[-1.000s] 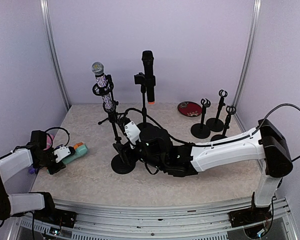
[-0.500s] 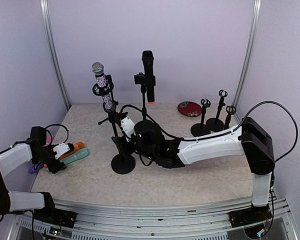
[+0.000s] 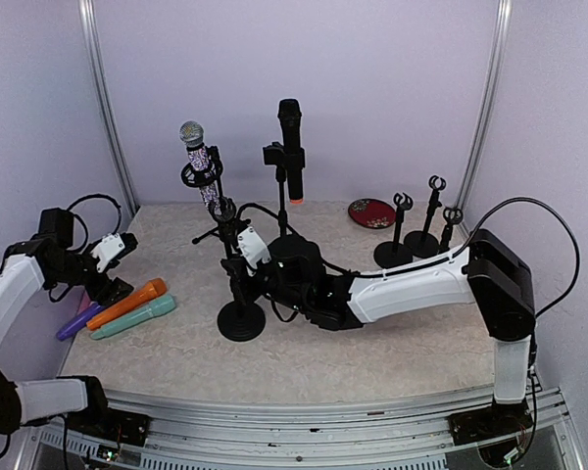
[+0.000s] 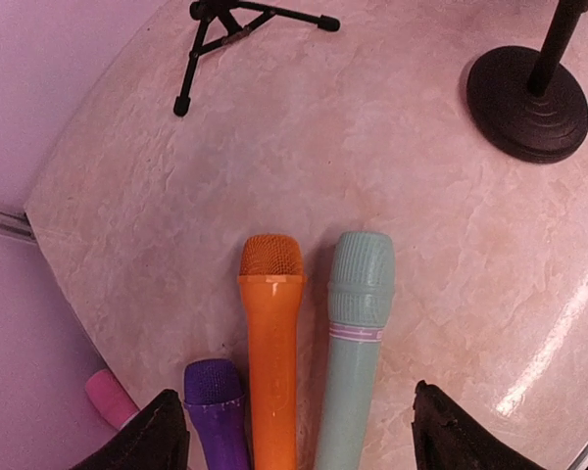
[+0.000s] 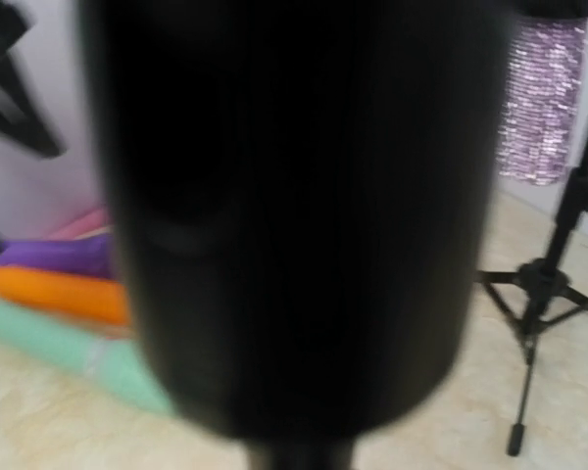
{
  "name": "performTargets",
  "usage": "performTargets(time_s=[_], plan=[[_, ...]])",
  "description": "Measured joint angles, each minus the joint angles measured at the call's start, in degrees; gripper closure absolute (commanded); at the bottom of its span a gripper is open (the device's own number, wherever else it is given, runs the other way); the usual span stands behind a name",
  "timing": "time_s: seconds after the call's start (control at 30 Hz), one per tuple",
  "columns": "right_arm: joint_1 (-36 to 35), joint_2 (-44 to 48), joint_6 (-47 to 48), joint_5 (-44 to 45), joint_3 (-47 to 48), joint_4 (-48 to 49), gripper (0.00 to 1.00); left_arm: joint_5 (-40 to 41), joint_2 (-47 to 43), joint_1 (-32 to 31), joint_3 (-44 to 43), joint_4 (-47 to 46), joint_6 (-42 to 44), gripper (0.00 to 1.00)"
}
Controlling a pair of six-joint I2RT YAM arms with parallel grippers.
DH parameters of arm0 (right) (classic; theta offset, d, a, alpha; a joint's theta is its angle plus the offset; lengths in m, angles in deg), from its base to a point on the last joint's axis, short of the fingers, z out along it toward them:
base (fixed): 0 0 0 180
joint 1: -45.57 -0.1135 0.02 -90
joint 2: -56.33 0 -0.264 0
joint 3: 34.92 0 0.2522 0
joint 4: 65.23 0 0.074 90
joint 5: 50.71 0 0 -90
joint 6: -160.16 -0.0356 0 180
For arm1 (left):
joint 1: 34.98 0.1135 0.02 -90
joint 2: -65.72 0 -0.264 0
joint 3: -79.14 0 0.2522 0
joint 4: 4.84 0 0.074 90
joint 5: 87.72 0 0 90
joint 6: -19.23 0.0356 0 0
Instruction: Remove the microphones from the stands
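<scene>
4 microphones [image 4: 358,333] are laid on the table [image 4: 451,245]; the sparkly microphone [image 3: 192,133] and black microphone [image 3: 291,137] are left mounted. The left gripper [image 4: 299,416] is held wide and empty; the right gripper's [image 3: 239,282] spread cannot be told.

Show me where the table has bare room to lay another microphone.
Widest: the near strip of table between the round stand base, the right arm and the front edge. A smaller one lies between the teal microphone and that base. Crowded: back right, with the small stands and red dish, and around the tripod.

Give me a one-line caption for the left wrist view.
Open left gripper above orange microphone, teal microphone, purple microphone and pink microphone lying together; stand base beyond.
</scene>
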Motion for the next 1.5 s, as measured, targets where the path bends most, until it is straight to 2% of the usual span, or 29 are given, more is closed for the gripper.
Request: performTargets(time_s=[0.2, 0.5, 0.53, 0.57, 0.6, 0.7, 0.8, 0.83, 1.1, 1.33, 1.5], plan=[[5.09, 6.86, 2.91, -15.82, -8.59, 0.81, 1.0, -3.65, -1.57, -3.61, -2.1, 2.56, -2.21, 0.23], [12.9, 7.98, 12.83, -41.33, -5.4, -10.08, 1.0, -4.46, -2.4, -9.25, -2.16, 3.65, -4.79, 0.23], [13.53, 8.07, 13.92, -43.67, -5.09, -11.21, 0.84, -4.44, -2.4, -9.51, -2.16, 3.67, -4.94, 0.23], [13.97, 8.11, 14.73, -45.31, -4.68, -12.33, 0.63, -4.44, -2.4, -9.7, -2.16, 3.67, -5.01, 0.23], [14.49, 8.11, 15.67, -46.9, -4.04, -13.81, 0.51, -4.44, -2.4, -9.92, -2.23, 3.74, -5.03, 0.23], [15.3, 8.13, 16.94, -48.96, -2.71, -17.38, 0.28, -4.44, -2.38, -10.47, -2.69, 3.89, -5.2, 0.23], [15.5, 8.52, 16.15, -46.73, -3.08, -18.05, 0.11, -4.66, -2.34, -11.04, -3.43, 4.09, -5.4, 0.23], [15.5, 8.96, 15.37, -45.55, -3.76, -17.62, 0.09, -4.76, -2.34, -11.06, -3.48, 4.04, -5.46, 0.23], [12.37, 16.98, 6.84, -27.67, -18.43, -10.1, 0.1, -5.33, -2.38, -11.23, -3.5, 4.09, -5.84, 0.23], [3.63, 18.84, 0.81, -10.67, -26.08, -1.38, 0.33, -5.49, -2.4, -11.3, -3.5, 4.09, -5.84, 0.23], [-0.68, 16.83, -1.11, 0.31, -26.51, 6.25, 0.41, -5.49, -2.62, -11.3, -3.5, 4.09, -5.86, 0.23]])
